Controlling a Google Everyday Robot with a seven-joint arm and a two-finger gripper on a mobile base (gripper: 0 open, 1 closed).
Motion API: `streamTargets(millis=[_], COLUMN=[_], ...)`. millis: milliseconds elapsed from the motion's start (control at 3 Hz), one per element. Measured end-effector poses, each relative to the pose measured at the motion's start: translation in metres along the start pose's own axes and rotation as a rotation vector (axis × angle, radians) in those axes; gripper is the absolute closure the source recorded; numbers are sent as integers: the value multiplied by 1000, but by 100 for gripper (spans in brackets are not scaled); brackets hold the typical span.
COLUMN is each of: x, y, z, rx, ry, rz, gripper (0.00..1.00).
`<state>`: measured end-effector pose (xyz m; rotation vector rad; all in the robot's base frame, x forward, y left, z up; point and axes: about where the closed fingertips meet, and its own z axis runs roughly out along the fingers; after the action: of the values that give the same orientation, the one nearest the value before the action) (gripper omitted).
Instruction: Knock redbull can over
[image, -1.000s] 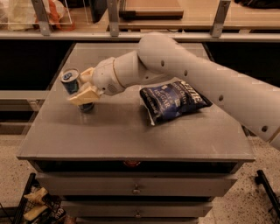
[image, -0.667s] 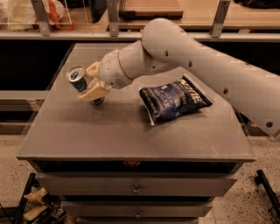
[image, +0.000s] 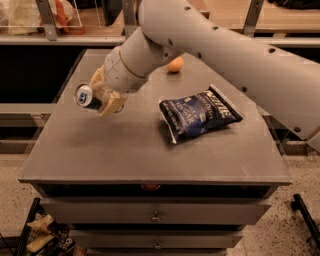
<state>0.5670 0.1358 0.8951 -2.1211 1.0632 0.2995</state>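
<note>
1. The gripper (image: 104, 96) sits at the end of the white arm, low over the table (image: 125, 150).
2. The redbull can (image: 86, 96) is right at the gripper's tip and touching it. It is tipped far over, so its silver top faces outward, away from the wrist (nearly on its side, though I cannot tell whether its body rests on the table or is carried just above it).
3. The gripper is closed on the can.
4. By my reading the tipping itself is the step in hand, and it is close to done. The can is no longer upright, but it does not plainly lie free.
5. The next move calls for letting the can settle flat just past the tip, then backing the gripper off toward its wrist side. It should go gently, as the table edge lies not far beyond the tip.
6. The chip bag (image: 200, 112) lies on the wrist side, well apart from the gripper, and so does a small orange ball (image: 175, 65) farther off. Neither seems in the way.
</note>
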Motion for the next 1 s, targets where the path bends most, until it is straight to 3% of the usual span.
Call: streamTargets(millis=[667,1000], x=[-26,-35], y=[10,21], z=[12,27], rx=[-158,-254], ry=[270,403], rz=[-355,-498], gripper=[100,100])
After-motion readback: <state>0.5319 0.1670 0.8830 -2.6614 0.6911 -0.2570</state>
